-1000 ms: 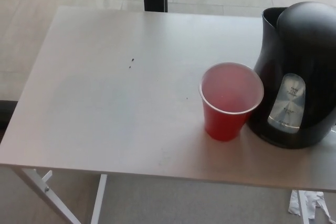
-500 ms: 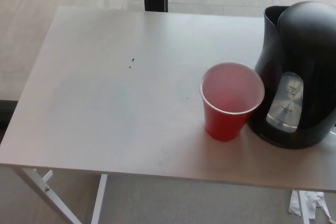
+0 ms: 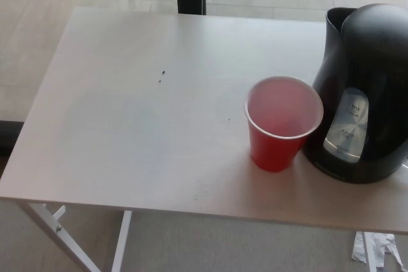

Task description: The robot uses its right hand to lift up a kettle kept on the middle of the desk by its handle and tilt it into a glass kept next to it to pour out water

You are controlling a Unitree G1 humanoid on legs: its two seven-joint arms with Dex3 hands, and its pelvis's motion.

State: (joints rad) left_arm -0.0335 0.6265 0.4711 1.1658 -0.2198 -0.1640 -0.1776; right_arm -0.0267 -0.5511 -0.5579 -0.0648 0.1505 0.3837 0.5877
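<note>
Head view shows no robot hand. A tall black plastic kettle (image 3: 363, 93) stands at the right, just beside a red plastic cup (image 3: 280, 125) on the pale grey desk (image 3: 127, 119). Reach for the handle slowly, missing the cup.

My only view comes from my head camera, looking steeply down and forward over the pale grey rectangular surface (image 3: 140, 125) from its near edge. It sits fairly close: the surface fills most of the frame, its right end cut off. Beyond the far edge I see tiled floor (image 3: 51, 4); below the near edge, white metal legs (image 3: 57, 227).
</note>
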